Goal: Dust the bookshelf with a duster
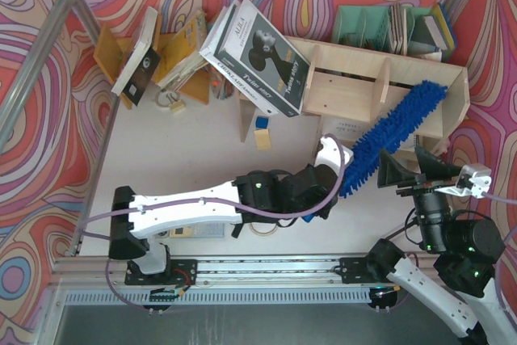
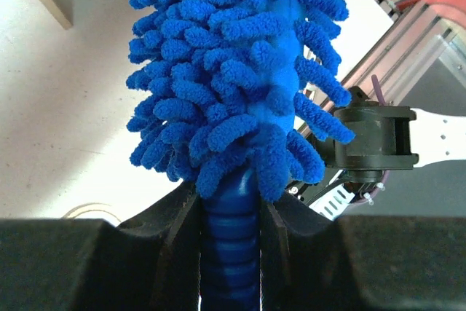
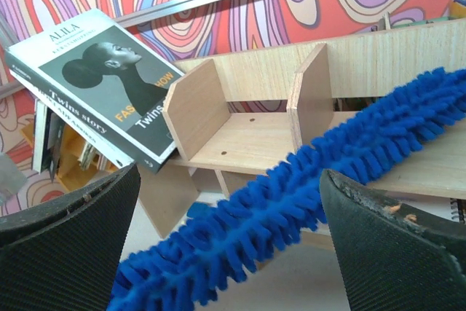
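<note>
The pale plywood bookshelf (image 1: 355,86) stands at the back right, with upright dividers and a lower tier. The bright blue fluffy duster (image 1: 392,136) slants from my left gripper (image 1: 338,177) up to the shelf's right compartment, its tip near the right end. My left gripper (image 2: 231,238) is shut on the duster's dark blue ribbed handle (image 2: 229,253). My right gripper (image 1: 404,175) is open and empty, just right of the duster's lower part. In the right wrist view the duster (image 3: 291,209) crosses in front of the bookshelf (image 3: 247,129) between my wide-open fingers.
A big black-and-white book (image 1: 262,58) leans on the bookshelf's left end. A green file organizer (image 1: 380,26) with books stands behind the shelf. An orange-yellow book rack (image 1: 174,58) with books stands at the back left. A tape roll (image 1: 260,228) lies under my left arm.
</note>
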`<control>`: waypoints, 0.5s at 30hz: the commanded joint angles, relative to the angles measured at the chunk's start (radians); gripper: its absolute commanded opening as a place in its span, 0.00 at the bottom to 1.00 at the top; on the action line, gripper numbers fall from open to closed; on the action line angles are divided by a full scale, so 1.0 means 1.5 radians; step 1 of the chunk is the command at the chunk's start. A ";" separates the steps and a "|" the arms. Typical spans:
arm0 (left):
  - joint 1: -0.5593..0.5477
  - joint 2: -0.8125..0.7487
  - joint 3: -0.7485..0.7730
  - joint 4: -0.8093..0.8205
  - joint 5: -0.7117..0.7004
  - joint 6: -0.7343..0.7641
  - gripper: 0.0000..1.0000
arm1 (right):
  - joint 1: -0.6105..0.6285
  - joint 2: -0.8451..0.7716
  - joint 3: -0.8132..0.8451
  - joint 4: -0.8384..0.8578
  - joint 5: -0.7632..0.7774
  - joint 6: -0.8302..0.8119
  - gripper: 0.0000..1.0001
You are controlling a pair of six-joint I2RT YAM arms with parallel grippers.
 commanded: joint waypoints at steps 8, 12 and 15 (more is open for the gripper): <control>0.004 0.073 0.071 0.023 0.054 0.032 0.00 | 0.002 -0.012 -0.013 0.016 0.044 -0.007 0.99; 0.003 0.059 0.058 0.065 0.085 0.046 0.00 | 0.001 -0.014 -0.015 0.019 0.050 -0.007 0.99; 0.003 0.026 0.024 0.114 0.083 0.052 0.00 | 0.001 -0.014 -0.017 0.019 0.052 -0.006 0.99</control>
